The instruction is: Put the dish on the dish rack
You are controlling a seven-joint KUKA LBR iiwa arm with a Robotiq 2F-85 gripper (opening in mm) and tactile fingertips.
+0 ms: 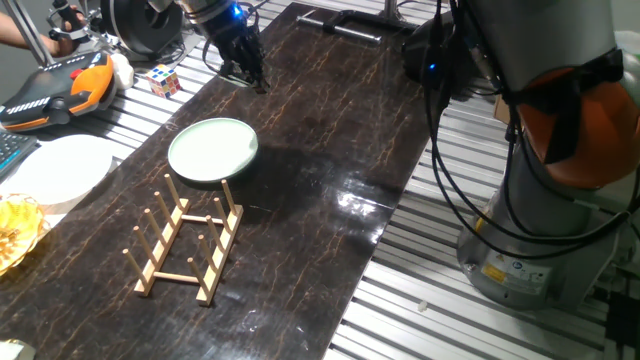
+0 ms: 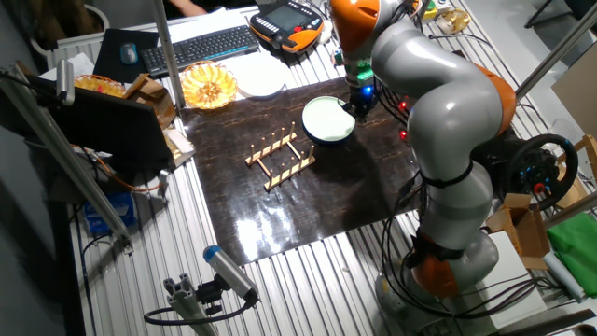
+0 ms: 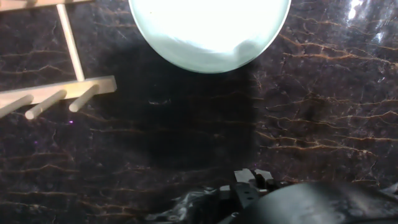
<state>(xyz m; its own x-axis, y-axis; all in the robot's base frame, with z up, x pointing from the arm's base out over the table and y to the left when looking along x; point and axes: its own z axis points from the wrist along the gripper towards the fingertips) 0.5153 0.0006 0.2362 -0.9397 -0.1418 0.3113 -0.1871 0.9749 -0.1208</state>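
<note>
The mint-green dish is lying flat on the dark marble-patterned tabletop, just beside one end of the light-wood dish rack; from the first fixed view its near rim is overlapping the rack's end pegs, and I cannot tell whether they are touching. The rack is standing upright near the middle of the tabletop, its dowel pegs all empty.

The gripper is hanging over the tabletop toward the far edge, on the side of the dish away from the rack, and it is carrying nothing. Whether its fingers are parted, and how far, I cannot tell: they are dark against the dark surface in both fixed views, and the hand view is showing only a black part of the hand at the bottom, with the dish's rim above and bare tabletop between.

In my judgement the approach is the step in hand; the dish is not yet grasped. The next move is calling for the fingers to come down over the near rim of the dish and pinch it, since a flat plate offers no other hold. The dish then has to be tipped on edge and lowered between two rows of pegs.
</note>
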